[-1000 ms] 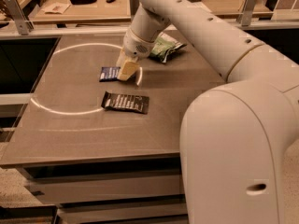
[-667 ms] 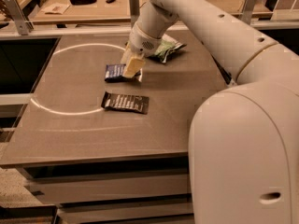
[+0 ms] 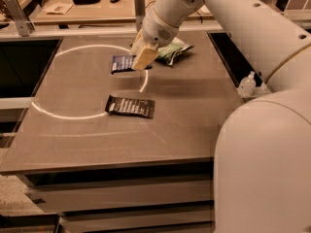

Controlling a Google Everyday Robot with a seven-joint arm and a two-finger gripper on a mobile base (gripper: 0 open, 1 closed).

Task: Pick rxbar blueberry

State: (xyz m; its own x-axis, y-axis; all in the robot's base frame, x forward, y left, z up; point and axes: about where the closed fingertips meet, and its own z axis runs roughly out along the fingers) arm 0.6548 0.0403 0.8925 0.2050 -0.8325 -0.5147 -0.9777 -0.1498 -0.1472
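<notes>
The arm comes in from the upper right, and the tool (image 3: pixel 142 59) sits over the far middle of the worktop (image 3: pixel 194 125). Its tan fingertips are right at the right end of the rxbar blueberry (image 3: pixel 122 63). The tool looks closed on that end of the navy wrapper, and one tan pad covers the bar's right edge. The rest of the bar sticks out to the left, lying roughly level. I can't tell whether the bar is clear of the worktop or resting on it.

Just behind the tool to the right is the crinkled green bag (image 3: pixel 175 51), close to the bar but apart from it. Nearer the camera, well apart from the tool, a dark brown bar wrapper (image 3: pixel 130 107) lies flat. A white circle line (image 3: pixel 58 115) is painted on the surface. A small clear bottle (image 3: pixel 247 85) stands off the worktop's right edge.
</notes>
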